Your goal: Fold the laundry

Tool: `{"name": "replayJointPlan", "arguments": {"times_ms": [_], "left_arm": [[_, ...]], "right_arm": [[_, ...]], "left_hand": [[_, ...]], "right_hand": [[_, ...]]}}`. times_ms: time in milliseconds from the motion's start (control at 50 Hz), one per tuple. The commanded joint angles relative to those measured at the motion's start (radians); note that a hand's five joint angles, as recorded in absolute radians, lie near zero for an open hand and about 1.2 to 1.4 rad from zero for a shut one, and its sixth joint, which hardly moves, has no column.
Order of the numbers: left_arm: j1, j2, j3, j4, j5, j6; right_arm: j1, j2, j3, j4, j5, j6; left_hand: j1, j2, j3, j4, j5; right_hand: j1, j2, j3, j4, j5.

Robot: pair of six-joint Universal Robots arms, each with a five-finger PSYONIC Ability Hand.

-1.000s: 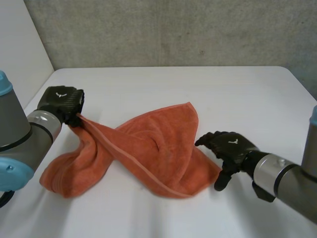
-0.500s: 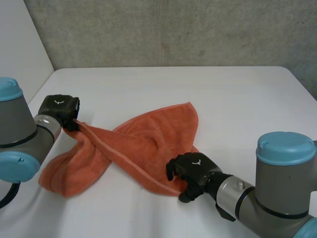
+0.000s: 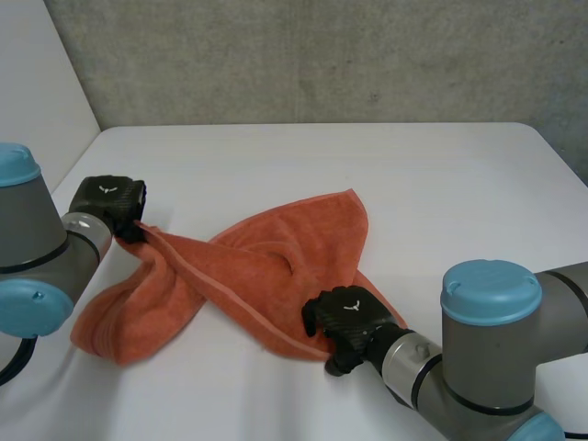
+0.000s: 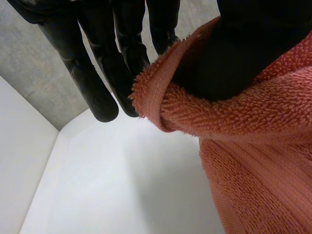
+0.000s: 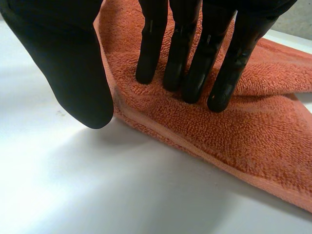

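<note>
Nearest the camera, the right arm [image 3: 487,354], grey with a light-blue cap, is seen reaching in over the front of the white bench [image 3: 459,193]. The right robot hand [image 3: 347,315] is laid on the near hemmed edge of the orange terry-cloth towel [image 3: 266,262]. In the right wrist view its fingers [image 5: 195,58] are held straight and pressed down onto the towel [image 5: 234,126] just inside the hem. The thumb is kept apart, hanging beside the hem over the bare bench [image 5: 97,185]. Nothing is gripped by this robot hand.

The towel is spread across the middle of the bench in a twisted, crumpled shape. One wide flap is turned toward the far side, and a rounded bunch lies at the near left.

Farther back on the left, a corner of the towel is lifted off the bench by the left robot hand [image 3: 108,197], at the end of the left arm [image 3: 28,262]. In the left wrist view the towel's hem [image 4: 151,92] is seen wrapped over the thumb and pinched against the straight fingers [image 4: 97,68], with the rest of the cloth hanging beside the palm above the bench [image 4: 122,185].

Beyond the towel the far part of the bench is bounded by a grey concrete wall [image 3: 322,55], and a white side panel [image 3: 37,101] is seen at the left.
</note>
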Motion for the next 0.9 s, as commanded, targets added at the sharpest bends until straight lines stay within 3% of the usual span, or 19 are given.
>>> {"name": "replayJointPlan", "arguments": {"times_ms": [20,280,380,500,600,700,740,900], "left_arm": [[0.000,0.000,-0.003,0.000,-0.002,0.000],[0.000,0.000,-0.004,0.000,0.000,0.000],[0.000,0.002,-0.007,-0.003,-0.003,0.000],[-0.003,0.032,-0.020,-0.017,0.000,-0.003],[-0.021,0.114,-0.066,-0.058,0.008,-0.003],[-0.060,0.238,-0.119,-0.098,0.011,-0.002],[-0.072,0.265,-0.135,-0.111,0.012,0.000],[-0.101,0.289,-0.187,-0.197,0.061,0.058]], "right_arm": [[0.013,0.025,-0.024,0.002,0.003,-0.015],[0.019,0.063,-0.061,0.002,0.008,-0.021],[0.008,0.067,-0.070,0.002,0.021,-0.021],[-0.012,-0.070,-0.120,0.013,0.099,-0.028],[-0.090,-0.219,-0.169,0.033,0.106,-0.110],[-0.160,-0.306,-0.245,0.213,0.090,-0.295],[-0.168,-0.305,-0.305,0.359,0.095,-0.425],[-0.165,-0.152,-0.399,0.580,0.124,-0.599]], "left_hand": [[0.260,0.199,0.206,0.201,0.260],[0.260,0.199,0.206,0.201,0.260],[0.260,0.199,0.206,0.201,0.260],[0.260,0.199,0.206,0.201,0.260],[0.260,0.199,0.206,0.201,0.260],[0.260,0.199,0.206,0.201,0.260],[0.260,0.199,0.206,0.201,0.260],[0.260,0.199,0.206,0.201,0.260]], "right_hand": [[0.251,0.157,0.141,0.142,0.147],[0.513,0.419,0.402,0.403,0.408],[0.767,0.673,0.657,0.658,0.663],[0.767,0.673,0.657,0.658,0.663],[0.767,0.673,0.657,0.658,0.663],[0.767,0.673,0.657,0.658,0.663],[0.767,0.673,0.657,0.658,0.663],[0.767,0.673,0.657,0.658,0.663]]}}
